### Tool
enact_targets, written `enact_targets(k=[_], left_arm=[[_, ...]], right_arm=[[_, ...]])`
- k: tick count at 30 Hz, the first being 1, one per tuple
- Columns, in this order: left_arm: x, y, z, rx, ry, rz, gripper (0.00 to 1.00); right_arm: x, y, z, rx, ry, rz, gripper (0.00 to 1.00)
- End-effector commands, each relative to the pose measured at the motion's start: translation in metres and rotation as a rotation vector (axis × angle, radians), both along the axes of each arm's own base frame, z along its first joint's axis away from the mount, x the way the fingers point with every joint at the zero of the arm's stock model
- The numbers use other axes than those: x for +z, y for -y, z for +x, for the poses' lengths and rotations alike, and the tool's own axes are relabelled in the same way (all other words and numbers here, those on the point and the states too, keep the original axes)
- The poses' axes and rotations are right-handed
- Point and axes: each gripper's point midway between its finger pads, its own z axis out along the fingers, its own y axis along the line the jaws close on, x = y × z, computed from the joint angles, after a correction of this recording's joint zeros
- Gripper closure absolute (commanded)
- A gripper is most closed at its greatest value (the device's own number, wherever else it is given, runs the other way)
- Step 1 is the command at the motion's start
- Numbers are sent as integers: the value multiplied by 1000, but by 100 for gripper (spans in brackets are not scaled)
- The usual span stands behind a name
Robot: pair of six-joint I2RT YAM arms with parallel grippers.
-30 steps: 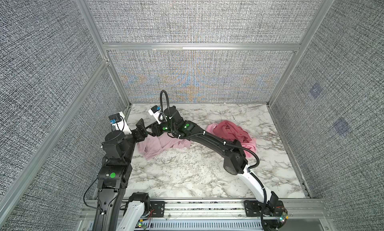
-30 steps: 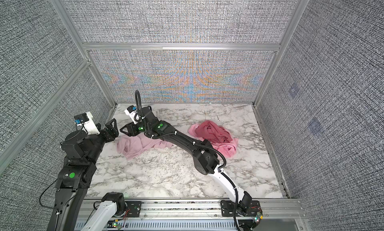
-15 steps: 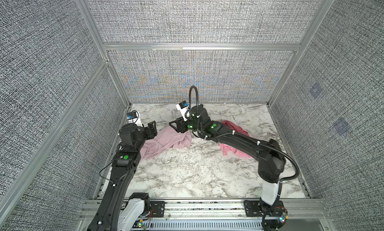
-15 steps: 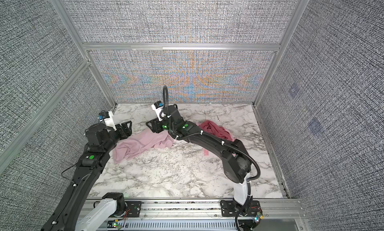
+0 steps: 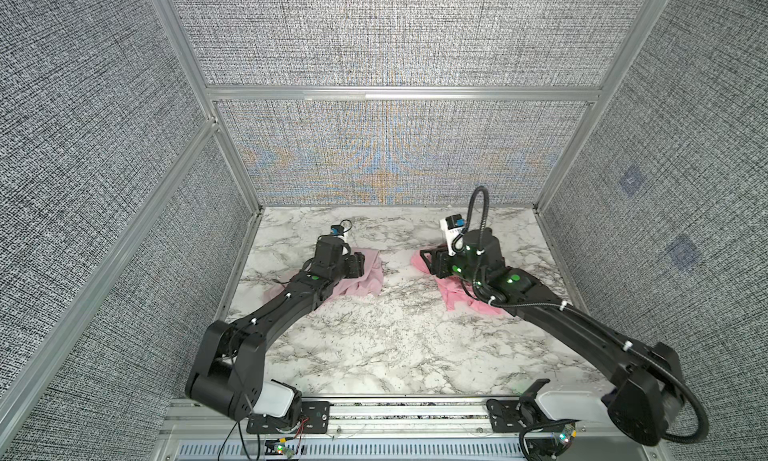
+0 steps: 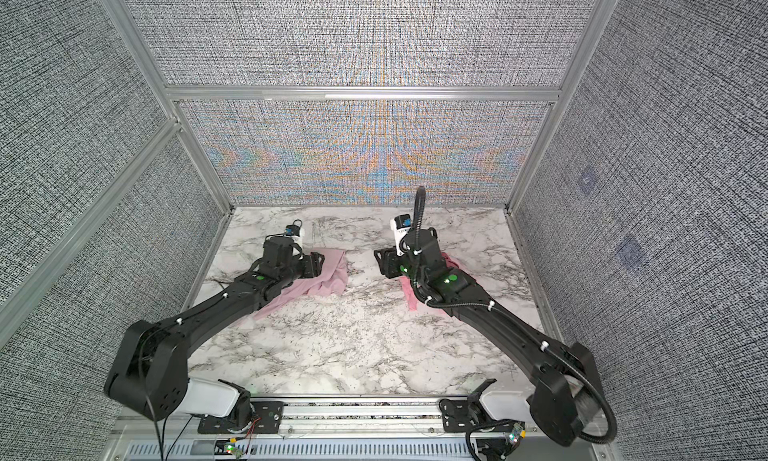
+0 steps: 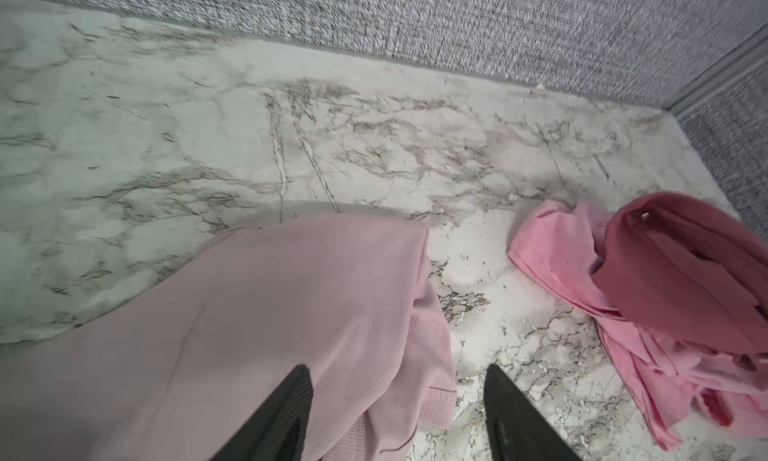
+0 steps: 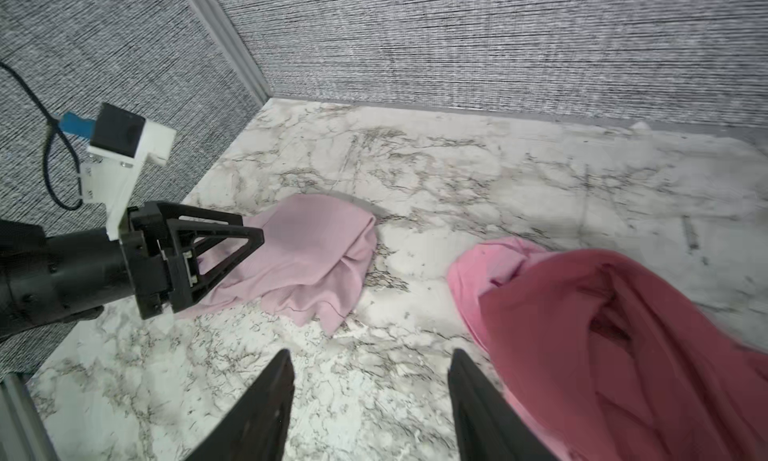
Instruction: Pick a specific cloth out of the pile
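1. Starting left: left claw [image 7: 395,373] spread wide and pinching nothing, with one jaw above the cloth [image 7: 291,313] and the other above bare counter [image 7: 166,126].
2. Cloth parked in the back half of the counter, left of the middle, with a tail running toward the left edge. Already fully clear of the pile, bare marble in between.
3. Looks thin, light and totally floppy, some fine-ribbed knit. Not fragile, and probably not slippery either. Expect sagging and dragging on any lift, never holding a shape.
4. Would pinch a raised fold at the bunched end by the hem, the end toward the middle of the counter. Better to skip the flat single layer: nothing there to bite, just scraping marble.
5. Further right: right claw [image 8: 370,361] also spread and empty, above bare counter just beside the pile [image 8: 602,334]. Dusty-rose on top of brighter pink, heaped in the back half toward the right edge.
6. Left wrist view: shows the ribbing and hem stitching, impossible to make out from above.
7. Both top views: show the tail passing under the left arm [image 5: 291,305], cropped out at the wrists. Most of the pile lost behind the right arm [image 5: 561,322], though.
8. Right wrist view: the only side-on look at the left claw over the cloth. Can't tell touching from hovering.
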Motion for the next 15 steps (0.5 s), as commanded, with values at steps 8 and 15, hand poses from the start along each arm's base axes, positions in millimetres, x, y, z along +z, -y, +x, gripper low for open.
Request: enact_targets(k=[8, 15], left_arm=[[-56, 48, 27, -31, -138, 176, 36], [-82, 51, 29, -12, -198, 236, 48]], right_arm=[[-19, 58, -3, -99, -61, -34, 39], [-18, 76, 7, -129, -64, -2, 39]])
